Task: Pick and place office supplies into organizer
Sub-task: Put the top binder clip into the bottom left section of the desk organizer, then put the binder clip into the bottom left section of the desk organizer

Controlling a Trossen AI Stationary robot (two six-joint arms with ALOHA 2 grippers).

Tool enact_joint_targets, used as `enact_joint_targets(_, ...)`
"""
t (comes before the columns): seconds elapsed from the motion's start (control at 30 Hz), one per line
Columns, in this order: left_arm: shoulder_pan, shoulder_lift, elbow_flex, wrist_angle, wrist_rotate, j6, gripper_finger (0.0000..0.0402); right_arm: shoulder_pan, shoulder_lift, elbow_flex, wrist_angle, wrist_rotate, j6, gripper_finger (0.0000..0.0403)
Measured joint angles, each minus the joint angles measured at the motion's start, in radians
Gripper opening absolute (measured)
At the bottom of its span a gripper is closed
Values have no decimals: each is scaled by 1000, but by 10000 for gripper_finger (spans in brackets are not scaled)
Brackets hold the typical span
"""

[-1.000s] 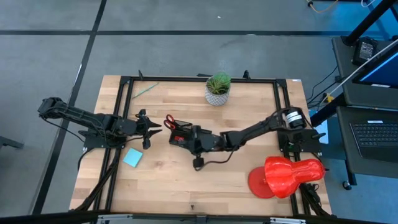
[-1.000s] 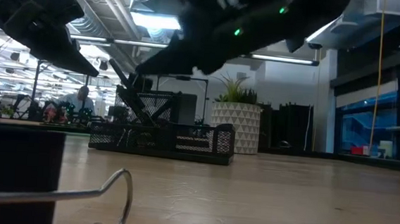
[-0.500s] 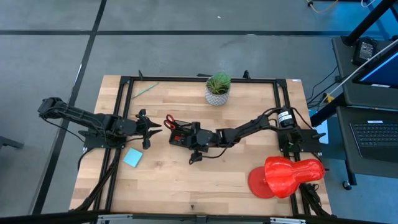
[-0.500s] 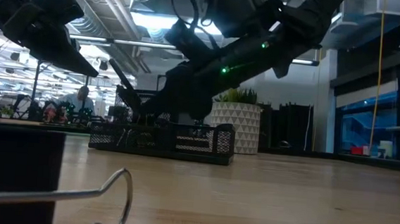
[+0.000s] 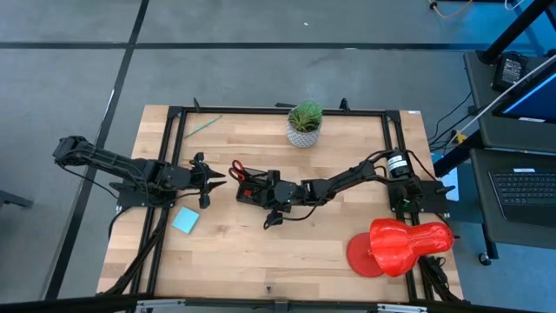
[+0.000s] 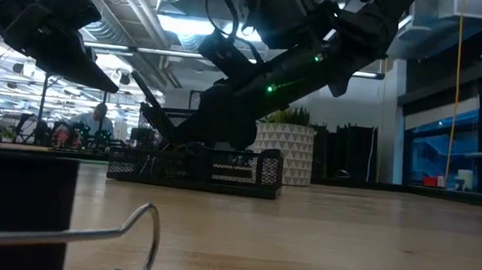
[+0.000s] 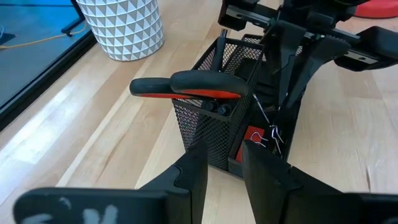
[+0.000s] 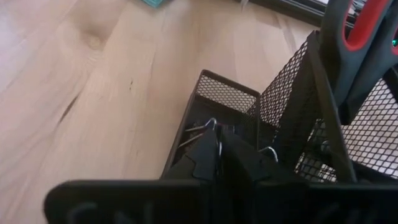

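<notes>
On the table, right gripper over organizer compartment.

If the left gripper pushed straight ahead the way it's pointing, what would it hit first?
Most likely the organizer: its near mesh corner sits straight ahead of the left gripper, with the scissors handle sticking out above it. The gap is hard to judge.

Wooden table carries the black mesh organizer mid-board, a potted plant, a blue notepad, a green pencil and a red plastic object.
</notes>
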Motion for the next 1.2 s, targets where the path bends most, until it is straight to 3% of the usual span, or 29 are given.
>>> enact_joint_targets(0.23, 0, 0, 0, 0, 0, 0, 92, 0, 0, 0, 4, 0, -3, 58)
enact_joint_targets(0.47, 0, 0, 0, 0, 0, 0, 92, 4, -11, -1, 0, 0, 0, 110)
enact_joint_targets(0.77, 0, 0, 0, 0, 0, 0, 92, 63, -161, -1, -92, -10, 126, 131)
enact_joint_targets(1.03, 0, 0, 0, 0, 1, -1, 92, 162, -186, -1, -148, -255, 157, 131)
enact_joint_targets(1.2, 0, 0, 0, 0, 3, -4, 92, 239, -186, -1, -228, -345, 187, 131)
